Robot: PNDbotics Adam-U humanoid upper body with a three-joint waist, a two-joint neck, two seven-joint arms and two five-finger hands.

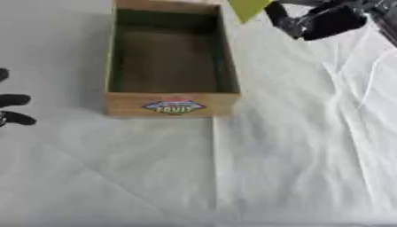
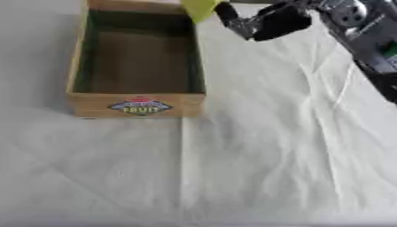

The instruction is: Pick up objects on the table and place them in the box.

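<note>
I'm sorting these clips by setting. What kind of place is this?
Probably a staged test bench, not a home: a table under a creased white cloth, one wooden fruit box, and the right robot hand holding a yellow-green object near the box's far corner.

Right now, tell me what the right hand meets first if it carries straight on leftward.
Probably the far right wall of the wooden box: the right hand, holding a yellow-green object, points there, though its height above the rim is unclear.
</note>
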